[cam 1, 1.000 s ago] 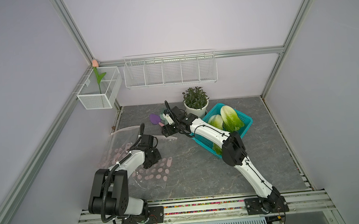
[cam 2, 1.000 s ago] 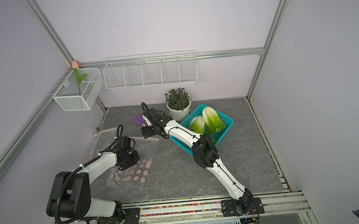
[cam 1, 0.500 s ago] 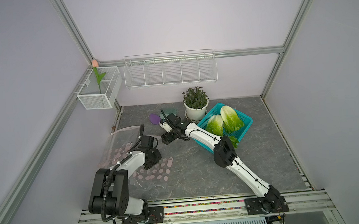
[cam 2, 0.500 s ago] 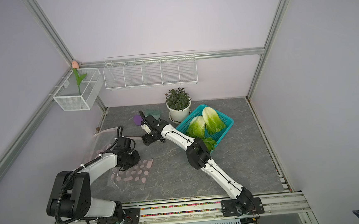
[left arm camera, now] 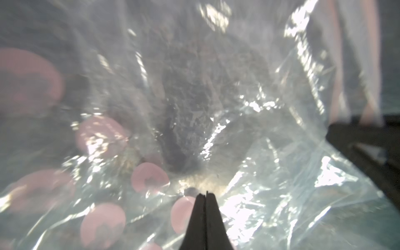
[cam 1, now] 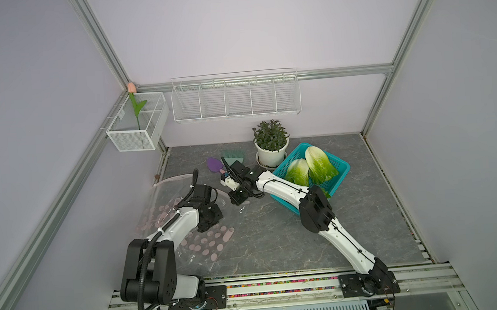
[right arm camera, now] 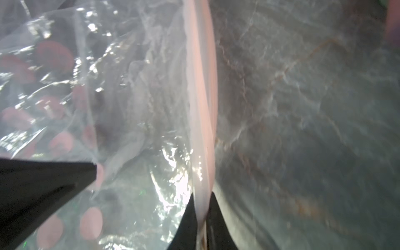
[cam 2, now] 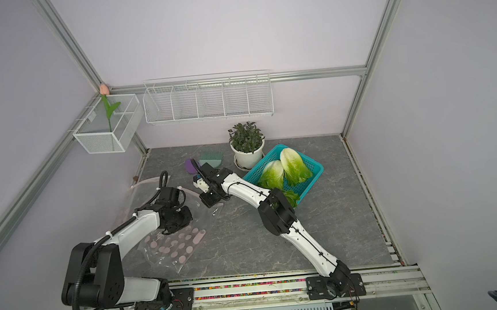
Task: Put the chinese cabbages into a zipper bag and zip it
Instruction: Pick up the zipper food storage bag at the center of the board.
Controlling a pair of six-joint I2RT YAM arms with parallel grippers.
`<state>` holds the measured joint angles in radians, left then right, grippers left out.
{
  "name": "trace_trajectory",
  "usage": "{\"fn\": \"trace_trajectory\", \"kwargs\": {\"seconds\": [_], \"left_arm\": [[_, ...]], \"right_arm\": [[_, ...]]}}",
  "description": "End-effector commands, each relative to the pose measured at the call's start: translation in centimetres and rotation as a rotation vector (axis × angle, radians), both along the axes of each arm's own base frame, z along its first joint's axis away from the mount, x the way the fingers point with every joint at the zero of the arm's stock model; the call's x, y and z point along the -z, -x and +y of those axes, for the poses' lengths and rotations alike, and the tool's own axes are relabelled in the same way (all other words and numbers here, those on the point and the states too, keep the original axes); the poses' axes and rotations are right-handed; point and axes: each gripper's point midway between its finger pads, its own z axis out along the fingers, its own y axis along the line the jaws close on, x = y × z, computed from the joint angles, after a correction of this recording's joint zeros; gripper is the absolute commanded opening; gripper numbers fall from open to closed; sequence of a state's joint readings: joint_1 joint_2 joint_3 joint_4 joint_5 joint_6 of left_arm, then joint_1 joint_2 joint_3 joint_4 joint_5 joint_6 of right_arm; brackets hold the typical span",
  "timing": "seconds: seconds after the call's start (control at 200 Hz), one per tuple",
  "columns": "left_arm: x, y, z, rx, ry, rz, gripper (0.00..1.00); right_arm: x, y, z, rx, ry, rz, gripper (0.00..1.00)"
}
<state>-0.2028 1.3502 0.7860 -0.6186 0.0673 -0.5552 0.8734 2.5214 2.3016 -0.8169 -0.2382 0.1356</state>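
**Top views.** We list two zipper bags, clear with pink dots, lying on the left of the grey table. Three chinese cabbages lie in the teal basket, well apart from the bags, and one is half hidden under the right arm. The left gripper and the right gripper are both down on one of the bags.

**Left wrist.** We note the left gripper's jaws pressed together, pinching the bag's crinkled clear film.

**Right wrist.** We note the right gripper clamped on the bag's pink zip strip, which runs between its fingers.
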Motion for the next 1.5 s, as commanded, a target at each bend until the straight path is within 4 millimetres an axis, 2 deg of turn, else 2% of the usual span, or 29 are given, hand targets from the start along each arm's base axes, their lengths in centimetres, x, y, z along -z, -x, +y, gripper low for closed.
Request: {"fn": "trace_trajectory", "kwargs": {"seconds": [0.0,0.105,0.245,0.3,0.365,0.44,0.555,0.675,0.82,0.93,1.045,1.1,1.215,1.375,1.435,1.495], "left_arm": [[-6.2,-0.1,0.5,-0.006,-0.004,-0.085,0.11],[-11.2,-0.3,-1.0,0.046,0.075,-0.175,0.30],[-17.2,-0.9,-6.0,0.167,0.199,-0.270,0.65],[-18.6,-1.2,-8.1,0.206,0.242,-0.289,0.73],[-19.4,-2.0,-10.0,0.240,0.269,-0.300,0.76],[-19.5,-2.6,-11.4,0.270,0.260,-0.288,0.77],[-18.8,-3.2,-12.0,0.283,0.242,-0.267,0.74],[-17.8,-3.2,-12.1,0.291,0.231,-0.249,0.69],[-16.5,-3.6,-13.3,0.301,0.291,-0.229,0.59],[-16.5,-4.0,-12.6,0.248,0.321,-0.230,0.61],[-18.3,-4.5,-11.6,0.206,0.370,-0.331,0.66],[-18.4,-4.5,-11.9,0.206,0.394,-0.338,0.66],[-17.1,-4.4,-13.0,0.243,0.423,-0.269,0.66],[-17.8,-4.7,-13.8,0.269,0.436,-0.280,0.67],[-17.7,-4.9,-13.9,0.275,0.432,-0.278,0.60],[-17.0,-4.9,-14.0,0.281,0.425,-0.260,0.44]], "right_arm": [[-7.7,0.2,-0.6,0.077,-0.132,-0.068,0.10],[-9.2,1.5,-3.5,0.188,-0.127,-0.091,0.10],[-11.7,4.0,-7.0,0.286,-0.080,-0.211,0.12],[-12.6,5.0,-7.7,0.304,-0.069,-0.265,0.13],[-13.3,6.1,-8.0,0.306,-0.052,-0.320,0.12],[-13.9,6.8,-8.3,0.316,-0.036,-0.376,0.13],[-14.9,7.2,-8.5,0.326,-0.039,-0.438,0.12],[-15.7,7.4,-8.6,0.334,-0.053,-0.480,0.13],[-16.0,8.0,-7.8,0.333,-0.104,-0.473,0.15],[-16.3,7.9,-8.5,0.392,-0.162,-0.457,0.15],[-16.6,8.0,-9.4,0.413,-0.197,-0.453,0.15],[-16.9,8.2,-9.4,0.404,-0.205,-0.457,0.15],[-17.4,8.5,-9.0,0.383,-0.229,-0.460,0.15],[-17.6,8.8,-8.6,0.373,-0.248,-0.457,0.15],[-17.8,8.6,-8.8,0.383,-0.251,-0.463,0.15],[-18.2,8.6,-8.9,0.388,-0.261,-0.469,0.15]]}}
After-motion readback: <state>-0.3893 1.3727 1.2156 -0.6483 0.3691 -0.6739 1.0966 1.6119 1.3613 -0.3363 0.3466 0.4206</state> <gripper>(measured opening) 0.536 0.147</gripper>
